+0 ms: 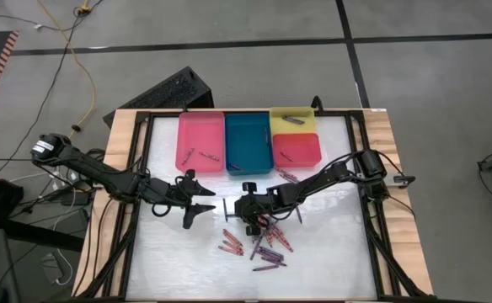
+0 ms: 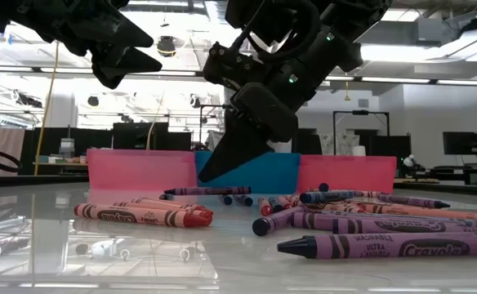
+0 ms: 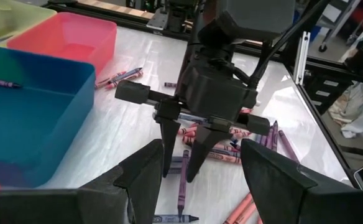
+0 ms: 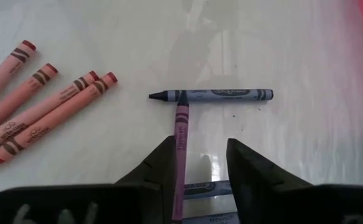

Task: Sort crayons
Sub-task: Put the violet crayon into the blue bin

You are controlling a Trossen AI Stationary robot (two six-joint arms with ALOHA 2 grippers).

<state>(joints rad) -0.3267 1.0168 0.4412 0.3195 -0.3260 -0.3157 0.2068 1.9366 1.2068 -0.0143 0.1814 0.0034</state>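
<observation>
Plastic sheeting is covering the white table top (image 1: 330, 269) inside a black frame, and along its far edge four plastic trays are sitting side by side: a large pink rectangular tray (image 1: 200, 141), a large teal rectangular tray (image 1: 248, 145), a small yellow tray (image 1: 292, 120) and a small red tray (image 1: 296, 149) just in front of the yellow one. The two dark arms are reaching in from opposite sides and meeting near the middle of the table. The left gripper (image 1: 202, 200) is hanging above bare table with its fingers spread and nothing between them. The right gripper (image 1: 249, 220) is pointing down at the near-centre pile, its fingers (image 4: 158, 169) parted; a thin purple wax crayon (image 4: 180, 134) is lying along the inner side of one finger, though whether it is being pinched is unclear. The rest of the crayons (image 1: 267, 246), red, pink, purple and dark blue paper-wrapped sticks, are lying scattered on the table just in front of that gripper. A dark blue crayon (image 4: 211, 94) is lying crosswise at the purple one's tip. A few crayons are lying in the pink and yellow trays.
</observation>
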